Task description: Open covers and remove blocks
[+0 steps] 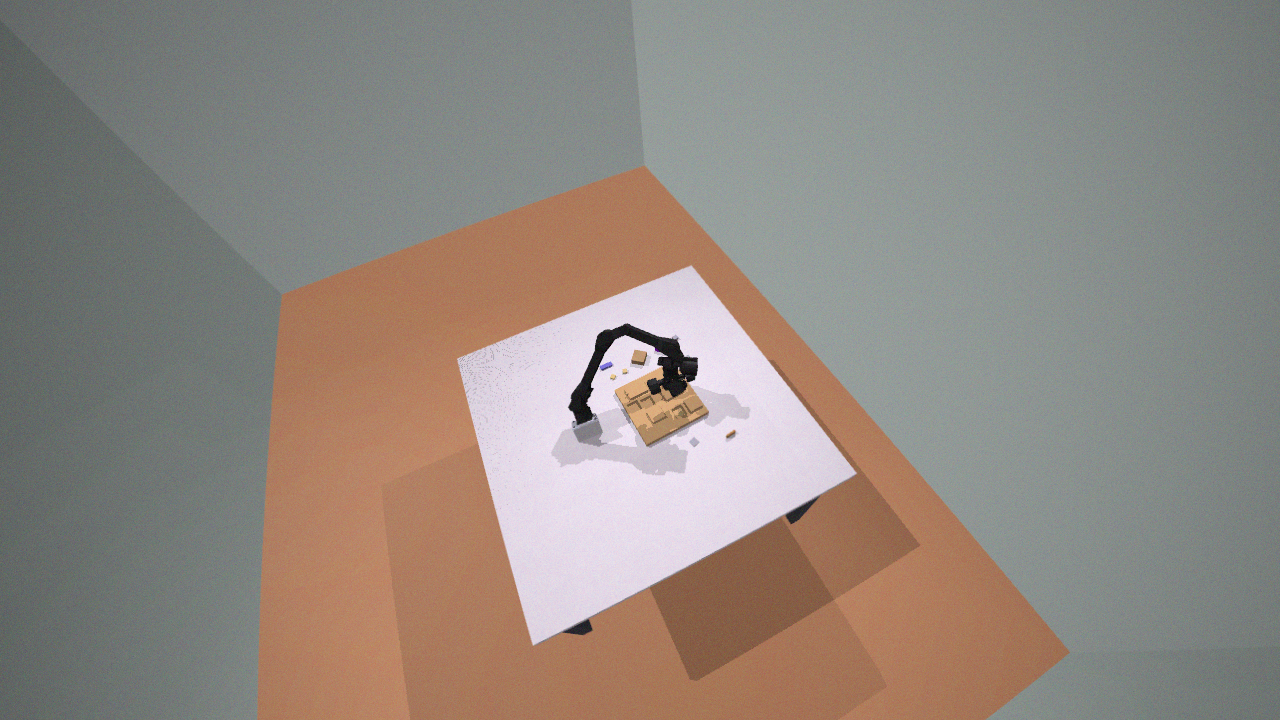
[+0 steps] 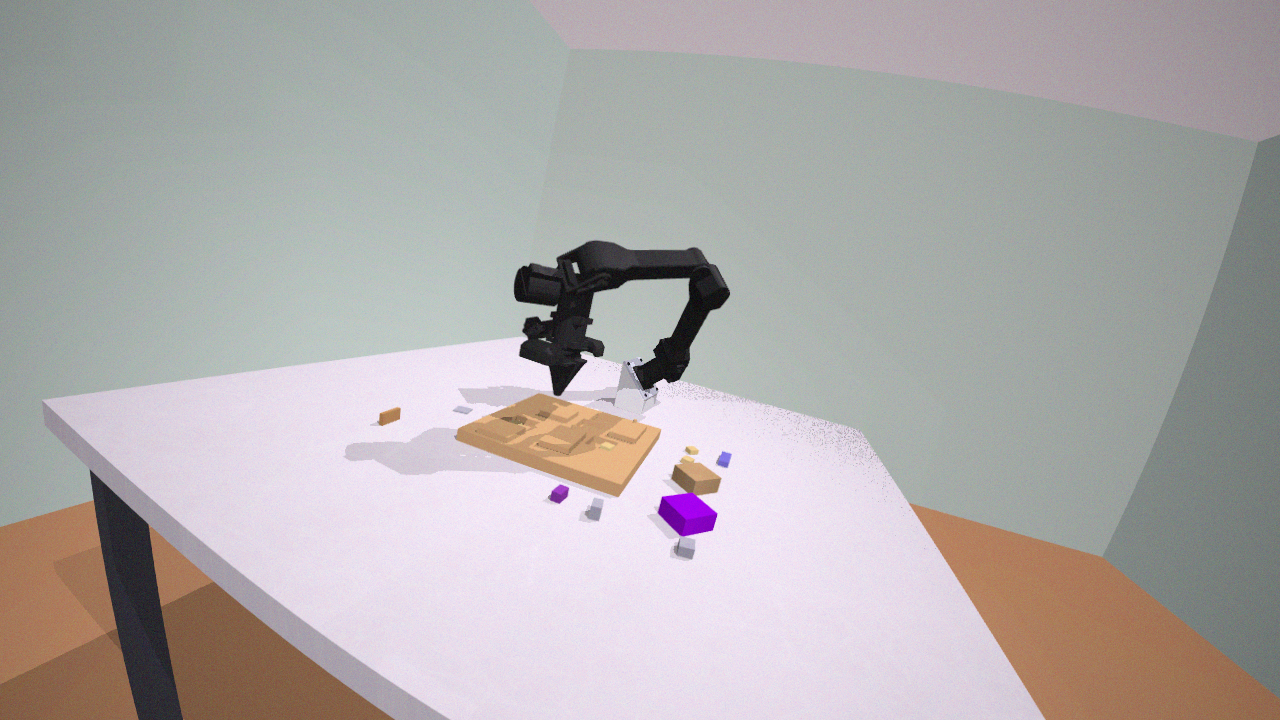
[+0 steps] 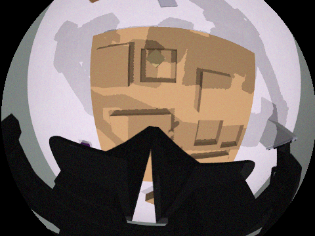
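The wooden puzzle board (image 1: 650,436) (image 2: 586,467) (image 3: 230,56) lies on the table. Raised flat covers, one at the upper left (image 3: 109,69) and one near the centre (image 3: 141,122) in the wrist view, sit on it. A pale yellow block (image 3: 155,58) lies in an uncovered square well. Another yellow block (image 2: 606,445) shows in a well nearer the exterior camera. Two yellow blocks (image 1: 624,371) (image 1: 613,377) (image 2: 691,450) (image 2: 687,459) rest on the table beside the board. My gripper (image 2: 558,392) (image 3: 153,131) is shut and empty, above the board. The gripper hides part of the board in the wrist view.
Beside the board are a brown box (image 1: 639,356) (image 2: 696,478), a purple box (image 2: 687,514), a blue piece (image 1: 605,365) (image 2: 724,459), a small purple piece (image 2: 559,493) and two grey cubes (image 2: 595,509) (image 2: 684,548). Opposite lie an orange piece (image 1: 731,433) (image 2: 389,416) and a flat grey piece (image 1: 694,441) (image 2: 462,409).
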`<act>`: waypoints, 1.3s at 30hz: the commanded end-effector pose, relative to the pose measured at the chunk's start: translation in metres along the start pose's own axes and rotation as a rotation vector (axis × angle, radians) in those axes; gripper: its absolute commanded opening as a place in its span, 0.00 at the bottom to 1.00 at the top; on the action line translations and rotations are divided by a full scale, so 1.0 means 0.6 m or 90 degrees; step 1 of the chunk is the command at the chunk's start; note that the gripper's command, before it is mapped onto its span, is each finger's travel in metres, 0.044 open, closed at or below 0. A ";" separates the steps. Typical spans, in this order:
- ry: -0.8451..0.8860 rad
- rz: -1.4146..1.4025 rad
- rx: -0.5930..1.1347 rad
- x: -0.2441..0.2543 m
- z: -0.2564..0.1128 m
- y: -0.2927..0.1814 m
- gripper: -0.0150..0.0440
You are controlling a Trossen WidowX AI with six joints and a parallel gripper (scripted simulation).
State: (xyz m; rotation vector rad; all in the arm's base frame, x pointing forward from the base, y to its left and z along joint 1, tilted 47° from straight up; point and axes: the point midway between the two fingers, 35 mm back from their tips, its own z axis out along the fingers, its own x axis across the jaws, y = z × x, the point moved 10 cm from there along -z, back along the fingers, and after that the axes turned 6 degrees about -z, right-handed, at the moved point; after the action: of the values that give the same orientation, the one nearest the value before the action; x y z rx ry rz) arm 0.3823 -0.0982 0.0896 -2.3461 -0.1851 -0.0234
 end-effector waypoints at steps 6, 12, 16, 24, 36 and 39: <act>0.003 -0.486 0.005 0.010 0.015 0.098 0.25; 0.005 -0.586 0.006 0.009 0.020 0.119 0.25; 0.003 -0.378 0.007 0.009 0.020 0.119 0.25; 0.001 0.123 0.007 0.008 0.020 0.120 0.25; -0.001 0.404 0.008 0.007 0.020 0.120 0.25; -0.001 0.404 0.008 0.007 0.020 0.120 0.25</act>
State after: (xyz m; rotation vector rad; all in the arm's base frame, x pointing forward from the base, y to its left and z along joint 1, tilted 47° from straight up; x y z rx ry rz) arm 0.3964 -0.1376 0.0311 -2.3120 0.4062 0.2235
